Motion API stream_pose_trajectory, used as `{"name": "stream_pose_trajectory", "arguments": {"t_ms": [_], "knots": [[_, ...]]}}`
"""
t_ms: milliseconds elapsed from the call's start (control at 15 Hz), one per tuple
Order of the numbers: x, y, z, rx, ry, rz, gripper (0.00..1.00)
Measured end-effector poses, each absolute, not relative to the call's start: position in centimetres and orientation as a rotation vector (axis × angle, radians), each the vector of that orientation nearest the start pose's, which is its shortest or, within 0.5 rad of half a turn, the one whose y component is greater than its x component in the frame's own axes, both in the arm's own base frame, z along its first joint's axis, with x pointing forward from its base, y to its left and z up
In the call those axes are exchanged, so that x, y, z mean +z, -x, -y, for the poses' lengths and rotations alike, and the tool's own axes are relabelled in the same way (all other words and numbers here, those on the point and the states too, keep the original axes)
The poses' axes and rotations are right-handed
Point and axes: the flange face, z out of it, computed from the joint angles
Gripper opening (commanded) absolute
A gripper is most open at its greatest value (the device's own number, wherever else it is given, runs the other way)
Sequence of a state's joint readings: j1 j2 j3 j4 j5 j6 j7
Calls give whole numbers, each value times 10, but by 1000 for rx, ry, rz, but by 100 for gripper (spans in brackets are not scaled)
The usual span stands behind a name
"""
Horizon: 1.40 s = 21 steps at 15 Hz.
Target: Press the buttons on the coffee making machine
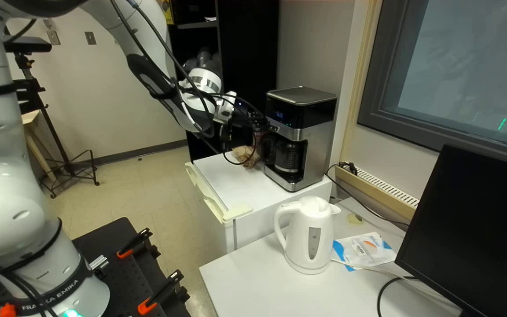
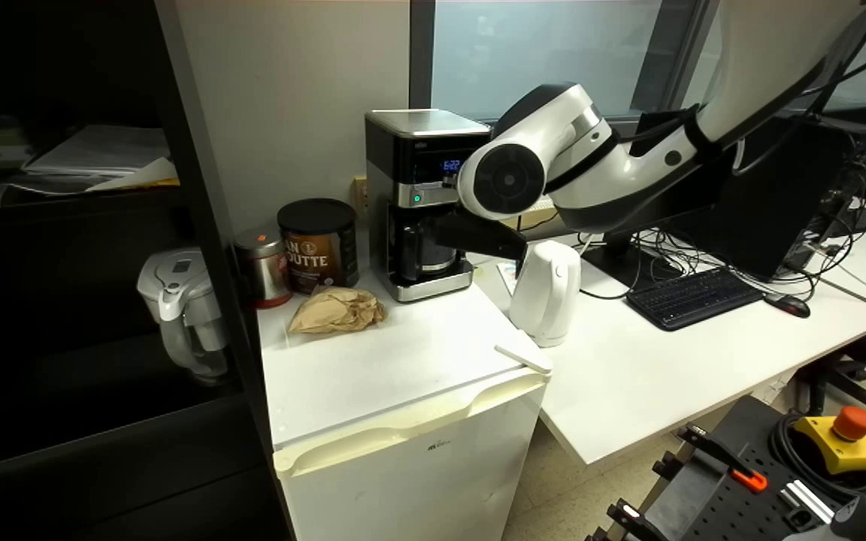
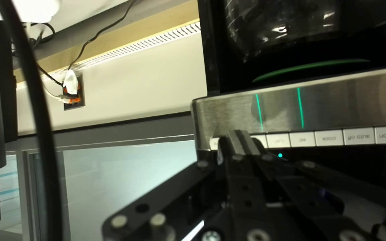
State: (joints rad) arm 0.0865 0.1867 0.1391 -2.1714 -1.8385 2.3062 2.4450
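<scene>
The coffee making machine (image 1: pixel 317 152) is black and silver with a dark glass carafe (image 1: pixel 288 156). It stands on a white mini fridge and also shows in an exterior view (image 2: pixel 384 180), its blue display lit. In the wrist view its silver front (image 3: pixel 350 97) appears upside down, with a row of labelled silver buttons (image 3: pixel 329 138). My gripper (image 3: pixel 243 142) is shut and empty, its fingertips together over the left part of the button row, covering some buttons. Whether the tips touch a button I cannot tell. In an exterior view the gripper (image 1: pixel 266 125) is at the machine's front panel.
The white kettle (image 1: pixel 308 237) stands on the desk beside the mini fridge (image 2: pixel 403 466). A crumpled paper bag (image 2: pixel 337 309), a coffee can (image 2: pixel 319 248) and a metal canister (image 2: pixel 264 270) are on the fridge top. A monitor (image 1: pixel 478 220) stands on the desk.
</scene>
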Motion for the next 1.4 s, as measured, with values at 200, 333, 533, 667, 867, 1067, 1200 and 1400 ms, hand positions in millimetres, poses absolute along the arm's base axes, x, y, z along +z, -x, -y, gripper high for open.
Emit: {"name": "stream_pose_trajectory", "arguments": {"t_ms": [200, 333, 533, 667, 867, 1067, 1200, 1400], "knots": [[324, -545, -105, -1913, 2616, -1065, 0], [325, -536, -104, -1913, 2606, -1075, 0], [325, -529, -100, -1911, 2597, -1094, 0], [325, -526, -96, -1910, 2592, -1110, 0], [327, -523, -87, -1914, 2580, -1142, 0], [330, -523, -78, -1924, 2571, -1171, 0], [333, -523, -71, -1932, 2564, -1189, 0], [334, -524, -66, -1936, 2561, -1206, 0]]}}
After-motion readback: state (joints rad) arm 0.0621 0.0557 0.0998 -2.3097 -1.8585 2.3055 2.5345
